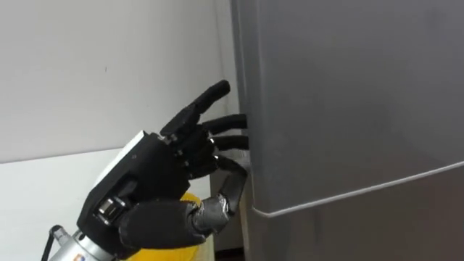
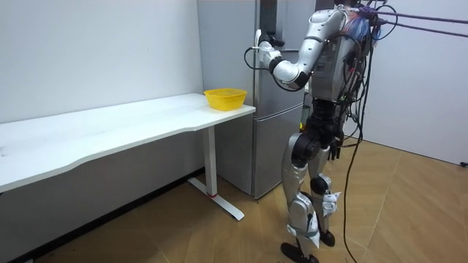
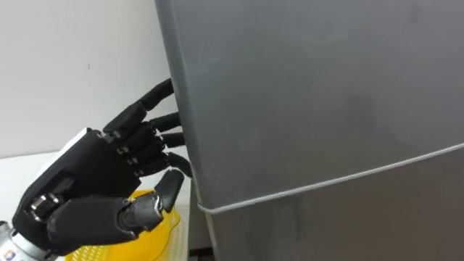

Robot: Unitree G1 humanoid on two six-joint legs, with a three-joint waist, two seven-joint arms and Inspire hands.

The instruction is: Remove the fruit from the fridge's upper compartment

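The robot stands close in front of the grey fridge [image 2: 272, 146], at the right end of the white tabletop [image 2: 110, 126]. Its left arm is raised, and the left robot hand [image 1: 156, 174] sits against the left edge of the upper fridge door [image 1: 348, 94], just above the seam with the lower door [image 1: 362, 225]. The front of the robot hand is hidden behind that edge, so it cannot be told whether it is spread or hooked on. The right robot hand [image 2: 334, 151] hangs by the hip in the room view.

The upper door looks shut, so whatever is to be fetched is behind it and out of sight. The step in hand appears to be opening this door.

To do it well, the robot hand should seat deep enough behind the edge that it cannot slip off when the seal resists. The pull should follow the door's arc, towards the robot and out to the right. The arm should also stay above the yellow bowl [image 2: 224, 97], which stands on the tabletop just below. The robot would likely need to shift its stance so the swinging door clears its body.
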